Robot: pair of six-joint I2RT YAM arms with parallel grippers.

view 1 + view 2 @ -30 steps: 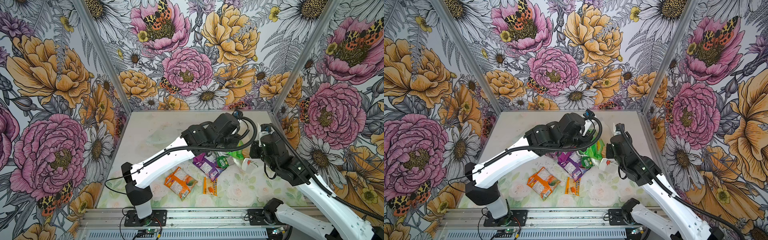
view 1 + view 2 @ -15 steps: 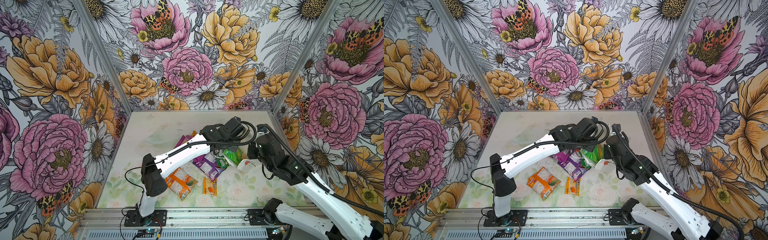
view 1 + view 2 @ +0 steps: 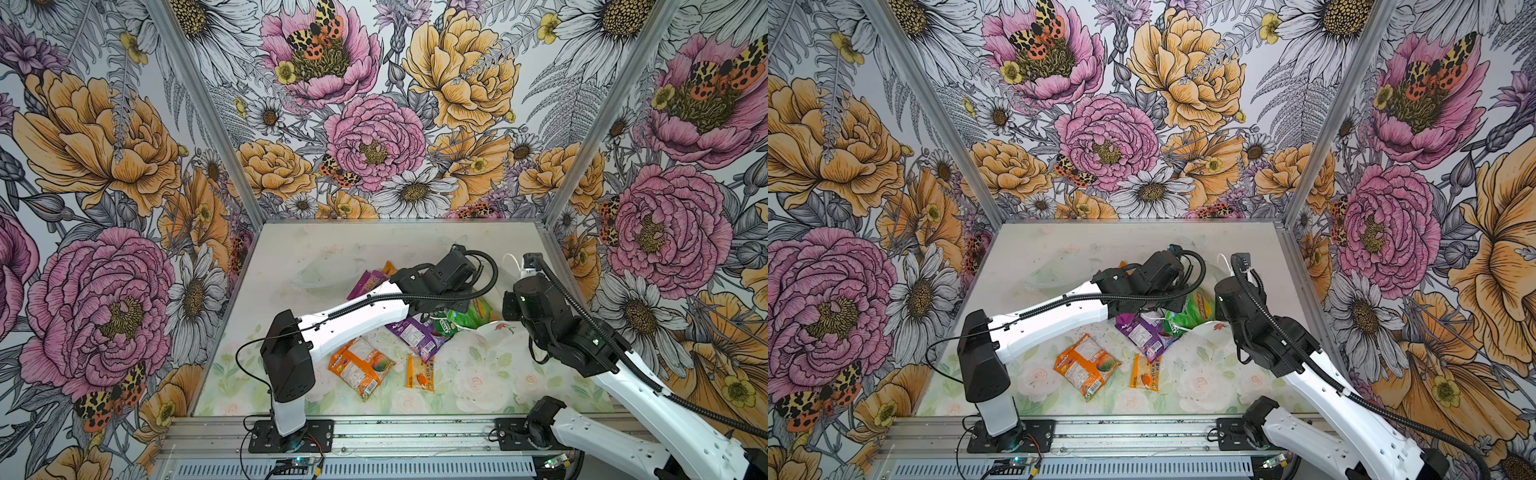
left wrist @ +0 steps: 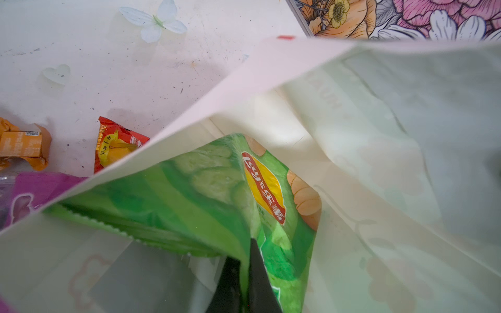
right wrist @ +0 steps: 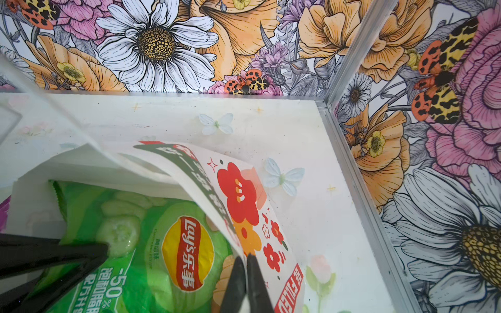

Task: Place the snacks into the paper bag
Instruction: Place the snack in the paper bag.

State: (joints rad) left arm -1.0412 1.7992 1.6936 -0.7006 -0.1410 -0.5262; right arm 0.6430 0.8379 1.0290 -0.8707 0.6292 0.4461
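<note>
Lay's bag (image 4: 206, 189) half hidden in paper bag (image 4: 379, 122), left end effector (image 4: 244, 257) pinching it, right end effector (image 5: 244, 260) pinching rim

Green chip bag (image 5: 162, 214), red-yellow logo — white paper bag (image 5: 244, 200), red flowers

We note the green chip bag (image 4: 206, 195): glossy, crinkled plastic film. Paper bag (image 4: 271, 73): matt, smooth white paper. Red sachet (image 4: 116, 143): shiny plastic wrapper. We see the front rail (image 3: 415, 430) as brushed grey metal.

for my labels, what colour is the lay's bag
Lay's bag: green, red-and-yellow logo; clearest in right wrist view.
</note>
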